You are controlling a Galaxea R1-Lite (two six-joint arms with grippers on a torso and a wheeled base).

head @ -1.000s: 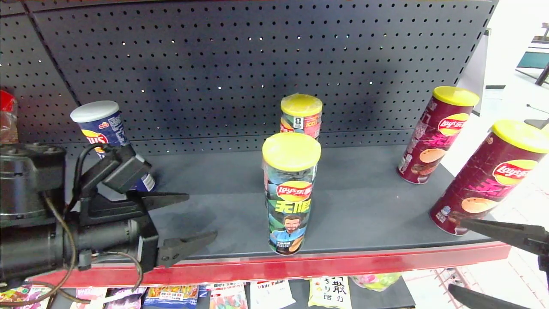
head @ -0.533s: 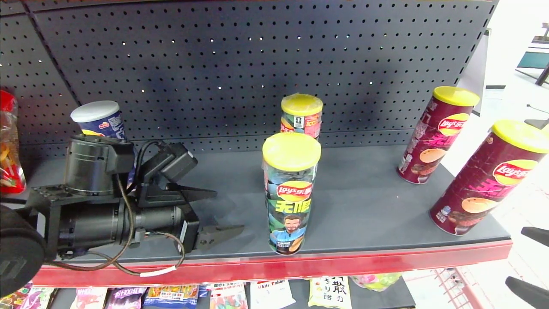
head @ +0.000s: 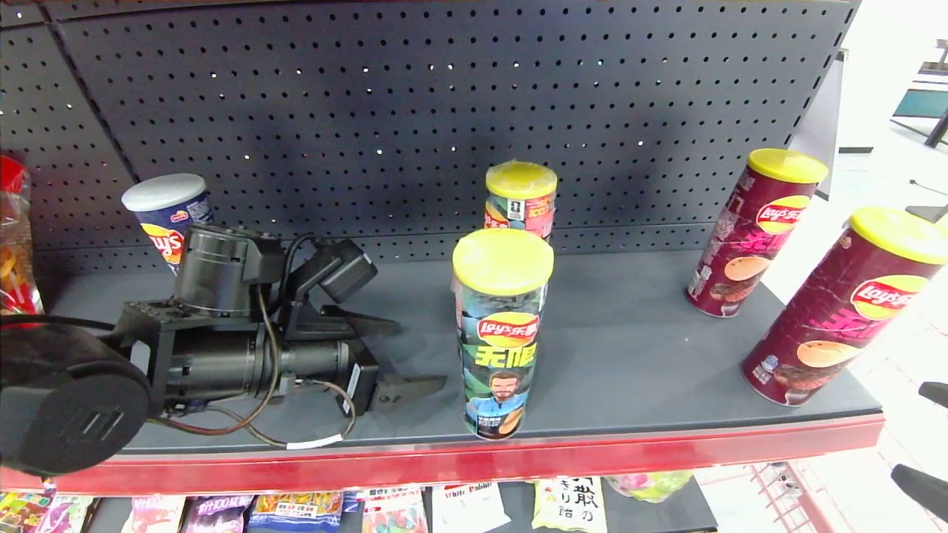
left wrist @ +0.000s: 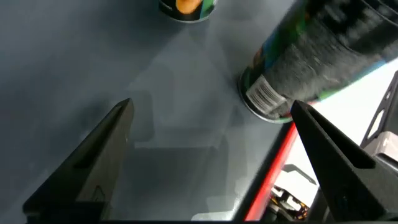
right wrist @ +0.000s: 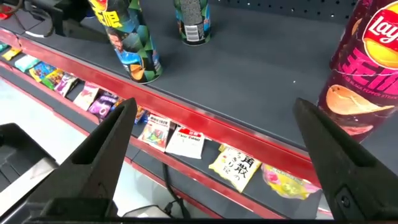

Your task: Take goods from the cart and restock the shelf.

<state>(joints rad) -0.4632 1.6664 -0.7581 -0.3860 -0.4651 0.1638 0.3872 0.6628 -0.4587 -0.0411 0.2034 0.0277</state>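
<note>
A green chip can [head: 503, 333] with a yellow lid stands upright near the front of the dark shelf [head: 629, 355]. My left gripper [head: 422, 354] lies low over the shelf just left of that can, open and holding nothing. In the left wrist view the green can [left wrist: 317, 56] is beside one finger of the open left gripper [left wrist: 211, 109]. My right gripper [head: 926, 437] sits at the far right, below the shelf's front edge, open and empty. From the right wrist, the right gripper [right wrist: 216, 106] faces the shelf's red lip [right wrist: 205, 124], with the green can [right wrist: 127, 37] farther off.
A smaller yellow-lidded can [head: 520, 196] stands behind the green one. A blue can [head: 167, 215] is at the back left, behind my left arm. Two maroon cans [head: 755, 229] [head: 844, 311] stand on the right. Snack packets [head: 466, 507] fill the lower shelf. A perforated back panel [head: 444, 111] closes the rear.
My left arm has slid right along the shelf toward the green can, gripper still open. The right gripper has dropped back toward the lower right corner.
</note>
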